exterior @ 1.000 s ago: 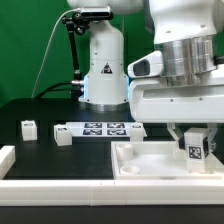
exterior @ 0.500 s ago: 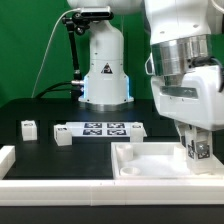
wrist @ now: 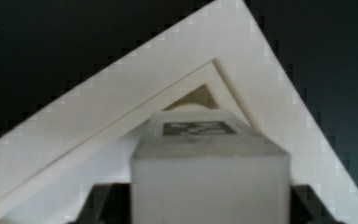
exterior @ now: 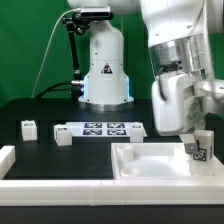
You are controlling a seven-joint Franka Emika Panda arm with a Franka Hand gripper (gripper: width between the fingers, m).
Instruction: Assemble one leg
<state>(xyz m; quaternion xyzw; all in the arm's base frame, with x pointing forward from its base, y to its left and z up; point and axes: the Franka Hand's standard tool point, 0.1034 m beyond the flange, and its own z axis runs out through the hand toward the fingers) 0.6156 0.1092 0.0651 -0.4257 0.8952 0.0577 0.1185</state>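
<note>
Leg (exterior: 200,150) is the small white post with a black-and-white tag on its side, held at the far end of the exterior view's right, low over the corner of the large white tray-shaped piece (exterior: 150,160). Its left side is partly hidden behind the pincer (exterior: 198,140), and I cannot tell from this view whether its base touches the tray or hangs just above it. In the wrist view the leg (wrist: 202,165) fills the near middle, its tag facing the camera but too blurred to read; the dark fingers (wrist: 105,203) show only as slivers on either side at the picture's edge, pressed against the post, so the pincer is pinching the leg between them. Beyond the leg in that view the tray's corner (wrist: 194,60) rises as a white triangle with a small shaded nook (wrist: 197,97) in it, set against the black surface (wrist: 51,50). In the exterior view the arm's white wrist body is cut off by the frame. On the surface (exterior: 40,110) toward the exterior view's left lie two more small white posts (exterior: 29,128) and (exterior: 64,137), and between them and the tray lies the marker board (exterior: 105,128). A white strip (exterior: 60,185) along the near edge is partly cut off.
</note>
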